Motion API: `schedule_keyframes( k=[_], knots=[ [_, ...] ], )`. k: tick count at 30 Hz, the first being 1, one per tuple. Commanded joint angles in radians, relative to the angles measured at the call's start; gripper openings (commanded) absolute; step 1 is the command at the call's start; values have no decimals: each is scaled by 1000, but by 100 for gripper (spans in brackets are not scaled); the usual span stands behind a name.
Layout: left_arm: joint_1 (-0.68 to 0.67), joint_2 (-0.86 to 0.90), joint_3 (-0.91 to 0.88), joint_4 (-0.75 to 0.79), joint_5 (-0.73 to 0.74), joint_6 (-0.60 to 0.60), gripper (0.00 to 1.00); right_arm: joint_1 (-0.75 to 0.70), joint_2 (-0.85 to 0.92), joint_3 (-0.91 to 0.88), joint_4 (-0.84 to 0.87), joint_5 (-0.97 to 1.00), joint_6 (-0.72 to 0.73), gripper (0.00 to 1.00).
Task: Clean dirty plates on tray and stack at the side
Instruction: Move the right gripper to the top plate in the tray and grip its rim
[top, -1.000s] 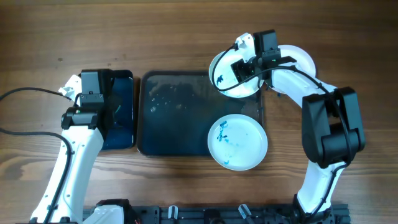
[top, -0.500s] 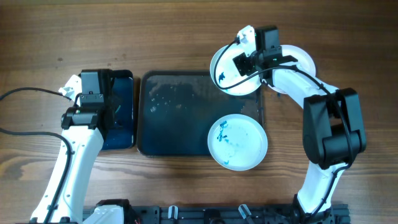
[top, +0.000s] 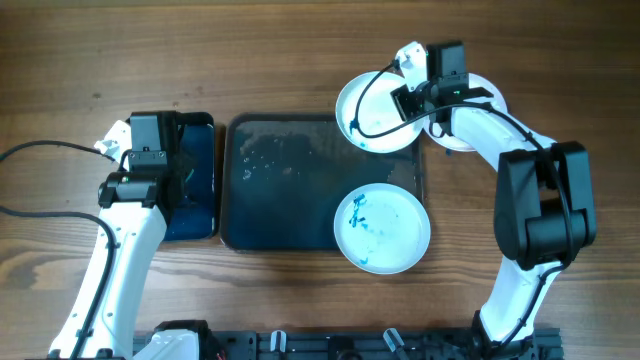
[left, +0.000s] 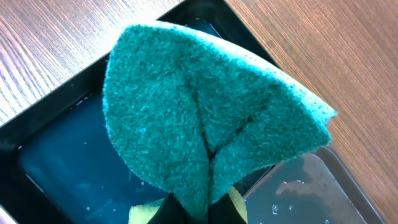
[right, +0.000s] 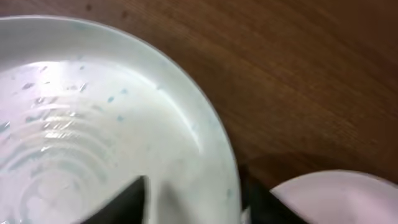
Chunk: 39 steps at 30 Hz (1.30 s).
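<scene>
Robotics lab bench, wood-grain table, black mounting rail, loose cable

1. The left arm reaches from the near edge of the tabletop toward its left side, the forearm nearly straight.
2. The left claw points downward, its fingers pinched on a green sponge.
3. The right arm rises from the near edge, bends at the elbow, and angles left along the far edge.
4. The right claw is closing on the rim of a plate.
</scene>
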Motion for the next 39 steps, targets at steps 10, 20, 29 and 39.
schedule_keyframes(
  k=[10, 20, 29, 39],
  knots=[
    [6, 2, 12, 4, 1, 16, 4, 64, -163, 23, -159, -224, 124, 30],
    [144, 3, 12, -15, 45, 17, 4, 59, -43, 15, -54, 37, 39, 45],
    [174, 15, 11, -21, 71, 96, 4, 63, 35, 15, -57, -98, 36, 28],
    [174, 214, 10, 51, 84, 147, 4, 140, -58, 16, -148, -169, 178, 4]
  ],
)
